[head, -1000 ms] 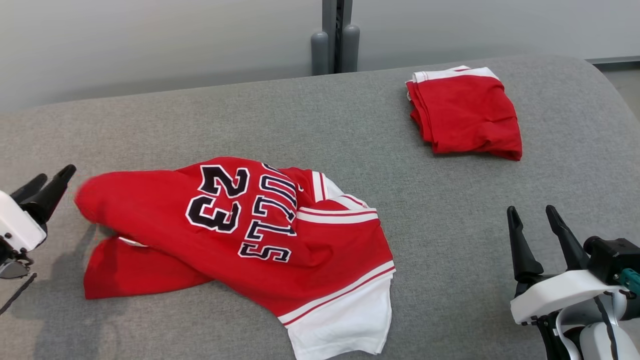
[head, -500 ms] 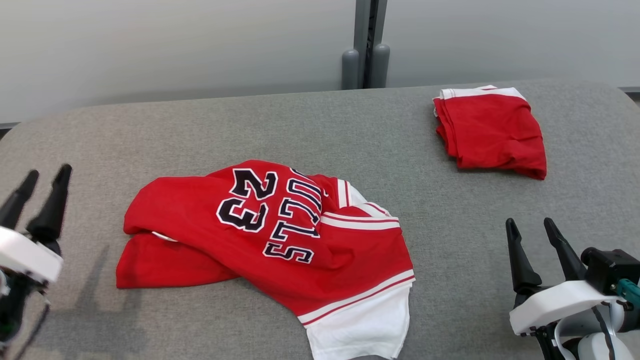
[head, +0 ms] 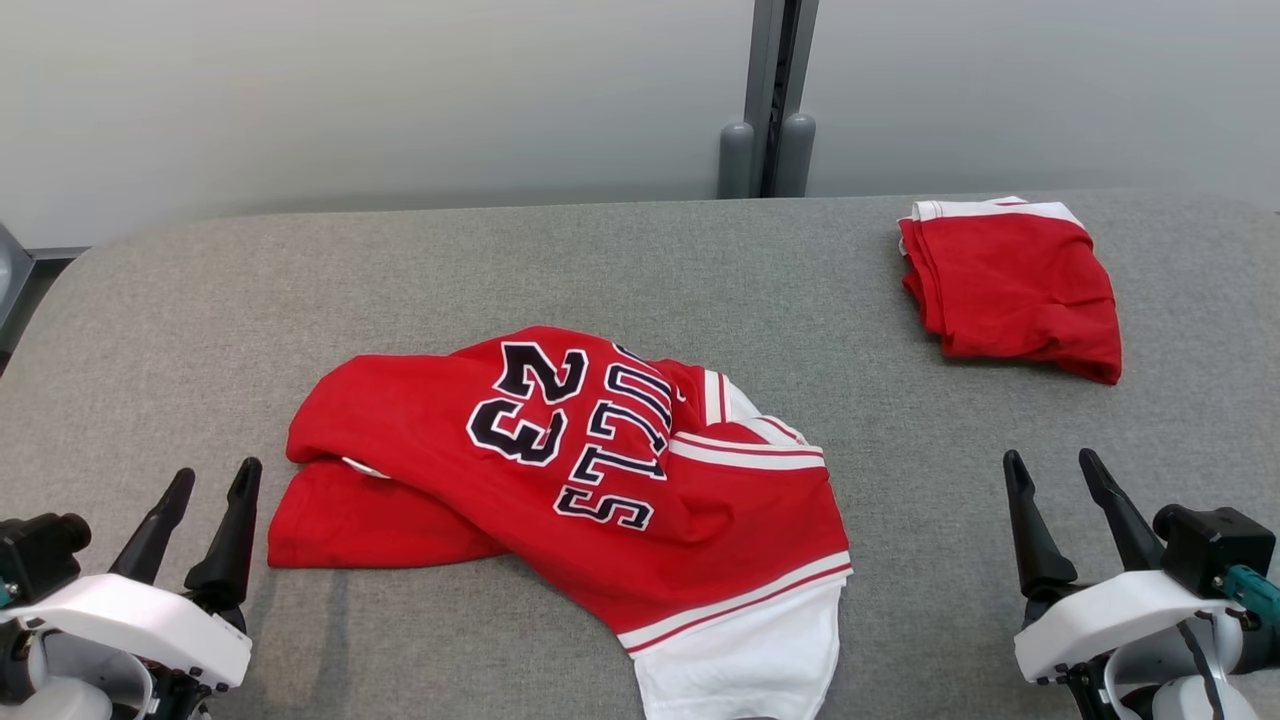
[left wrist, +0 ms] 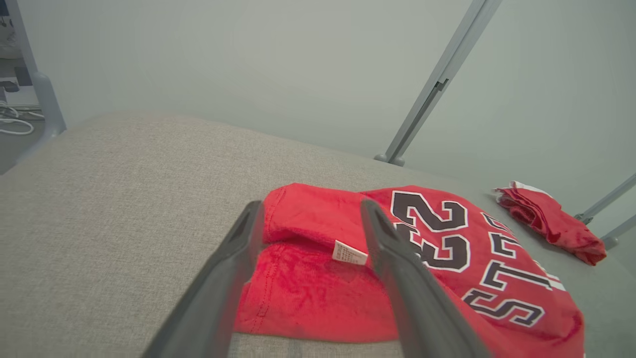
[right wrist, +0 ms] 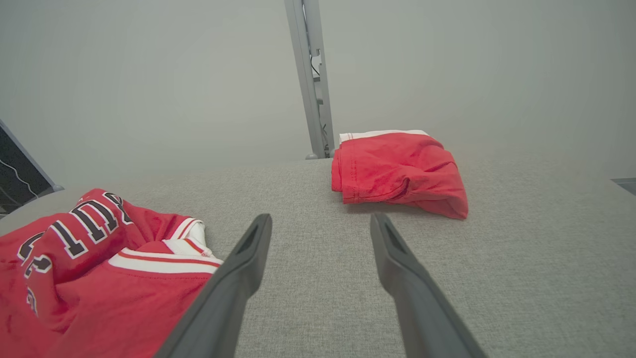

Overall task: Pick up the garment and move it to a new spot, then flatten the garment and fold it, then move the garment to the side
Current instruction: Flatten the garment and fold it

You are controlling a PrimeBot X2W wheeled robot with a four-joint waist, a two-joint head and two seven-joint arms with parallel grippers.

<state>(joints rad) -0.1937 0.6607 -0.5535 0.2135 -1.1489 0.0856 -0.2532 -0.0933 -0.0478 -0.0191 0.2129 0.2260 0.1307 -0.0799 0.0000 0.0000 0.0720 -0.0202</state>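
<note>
One red jersey with a big 23 on it lies in a messy heap on the grey cloth table. It is a bit left of the middle and close to the robot. One part is tucked under, a white part reaches toward the near edge, and a small white tag peeks out at the fold. Nothing is holding the jersey.

The left gripper is just beside the jersey's left end, its two fingers spread apart and empty. The right gripper is well apart from the jersey on the other side, spread and empty too. Far back on the right sits another red garment, folded up neat.

I think the flatten step comes now. For the next move, each gripper should pinch one edge of the jersey and pull it out smooth, so the tucked-under part can open.
</note>
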